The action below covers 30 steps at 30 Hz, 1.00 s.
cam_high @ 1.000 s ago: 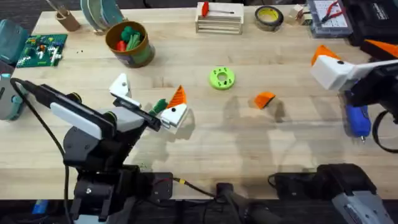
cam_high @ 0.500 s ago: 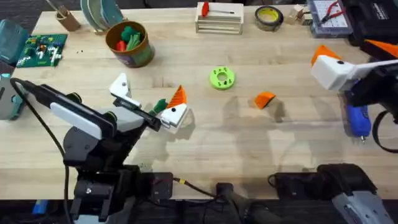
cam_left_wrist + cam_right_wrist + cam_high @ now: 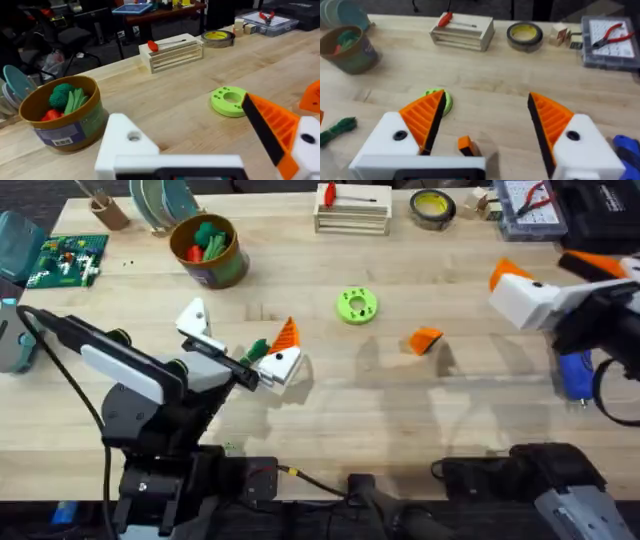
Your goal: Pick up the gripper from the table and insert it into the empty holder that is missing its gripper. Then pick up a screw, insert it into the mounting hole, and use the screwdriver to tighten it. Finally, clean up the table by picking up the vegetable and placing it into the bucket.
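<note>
Orange ribbed plastic fingertip [image 3: 426,340] lies loose on the pale wooden table [image 3: 330,395], right of its middle, between the lime green ring disc [image 3: 356,305] and the right edge. The left gripper [image 3: 238,340] sits low over the left half of the table, its jaws spread wide and holding nothing; one white finger mount [image 3: 193,319] is bare, without an orange pad, while the other carries one. A small dark green leafy toy piece [image 3: 257,349] lies on the table just beside that padded finger. The right gripper [image 3: 485,125] hovers near the right edge, fingers wide apart and empty, to the right of the loose fingertip. A bright blue pen-shaped screwdriver [image 3: 573,373] lies at the right edge. The round can with orange-brown rim [image 3: 207,250], holding toy vegetables, stands near the far left corner.
</note>
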Each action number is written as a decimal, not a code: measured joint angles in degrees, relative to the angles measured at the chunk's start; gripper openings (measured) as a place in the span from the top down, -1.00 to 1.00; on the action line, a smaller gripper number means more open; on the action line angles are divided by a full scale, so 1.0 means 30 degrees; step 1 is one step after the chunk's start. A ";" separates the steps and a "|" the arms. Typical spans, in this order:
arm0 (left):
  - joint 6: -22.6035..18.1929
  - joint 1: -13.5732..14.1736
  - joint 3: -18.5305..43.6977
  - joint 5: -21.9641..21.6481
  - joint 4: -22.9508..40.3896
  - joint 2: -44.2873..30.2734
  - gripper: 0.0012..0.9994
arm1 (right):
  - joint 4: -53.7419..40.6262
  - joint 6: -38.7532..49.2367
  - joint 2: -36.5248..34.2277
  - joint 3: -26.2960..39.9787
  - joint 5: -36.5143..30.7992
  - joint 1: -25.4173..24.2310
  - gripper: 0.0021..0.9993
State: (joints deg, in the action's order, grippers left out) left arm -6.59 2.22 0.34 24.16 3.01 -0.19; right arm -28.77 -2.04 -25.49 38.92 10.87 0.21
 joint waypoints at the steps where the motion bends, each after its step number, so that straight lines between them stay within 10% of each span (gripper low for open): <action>1: 0.0000 0.0000 0.0000 0.0000 0.0000 -0.0002 -0.99 | -0.0140 -0.0046 -0.0184 0.0000 0.0167 0.0000 -0.98; 23: 0.0000 0.0000 0.0000 0.0035 -0.0007 -0.0005 -0.99 | -0.6098 0.0187 -0.5308 0.3243 0.1197 0.0000 -0.98; 30: 0.0000 0.0000 0.0000 0.3023 -0.0003 -0.0001 -0.99 | -0.6182 0.0245 -0.6881 0.4095 0.1197 0.0000 -0.98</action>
State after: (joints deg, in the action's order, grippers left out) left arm -6.59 2.22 0.34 33.23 3.00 -0.20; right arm -47.32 -1.30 -46.13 51.20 14.46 0.21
